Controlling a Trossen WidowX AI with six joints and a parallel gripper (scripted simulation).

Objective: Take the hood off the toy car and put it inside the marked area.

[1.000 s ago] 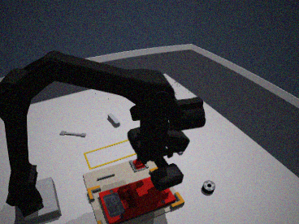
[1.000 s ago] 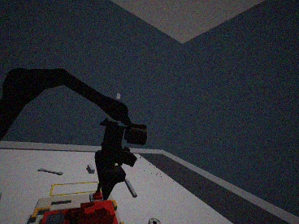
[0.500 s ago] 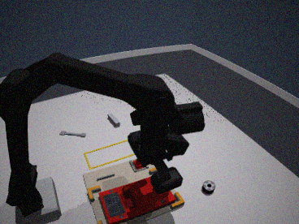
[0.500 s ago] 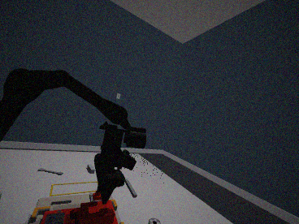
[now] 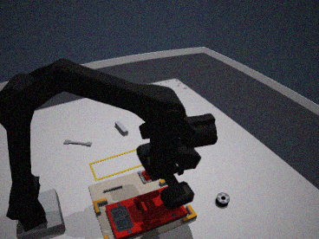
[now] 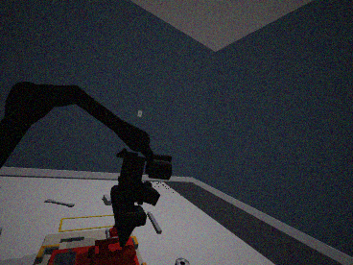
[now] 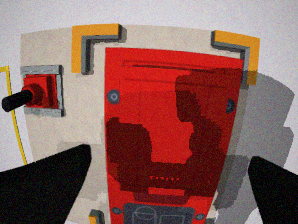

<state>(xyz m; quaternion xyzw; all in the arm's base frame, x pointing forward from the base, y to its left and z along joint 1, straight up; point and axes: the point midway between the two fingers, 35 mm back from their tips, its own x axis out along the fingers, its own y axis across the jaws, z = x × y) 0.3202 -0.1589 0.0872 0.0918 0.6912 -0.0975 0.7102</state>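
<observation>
The red toy car (image 5: pixel 130 204) (image 6: pixel 86 252) (image 7: pixel 160 110) lies on a beige board between orange corner brackets. Its top shows red panels, small round studs and a grey panel; I cannot tell for sure where the hood's edges run, partly because of the arm's shadows. My gripper (image 7: pixel 173 161) is open and empty. It points down over the car, with one finger on either side of it in the wrist view; its exact height is unclear. The marked area (image 5: pixel 113 157) (image 6: pixel 86 228) is a yellow outline behind the board, partly hidden by the gripper in the top and exterior views.
The beige board (image 5: pixel 97 190) (image 7: pixel 75 112) also carries a red block (image 7: pixel 45 91) with a black-tipped knob, left of the car in the wrist view. A round wheel (image 5: pixel 223 198), a wrench-like piece (image 5: pixel 78 143), a small grey block (image 5: pixel 121 128) and a grey bar (image 6: pixel 153 223) lie around.
</observation>
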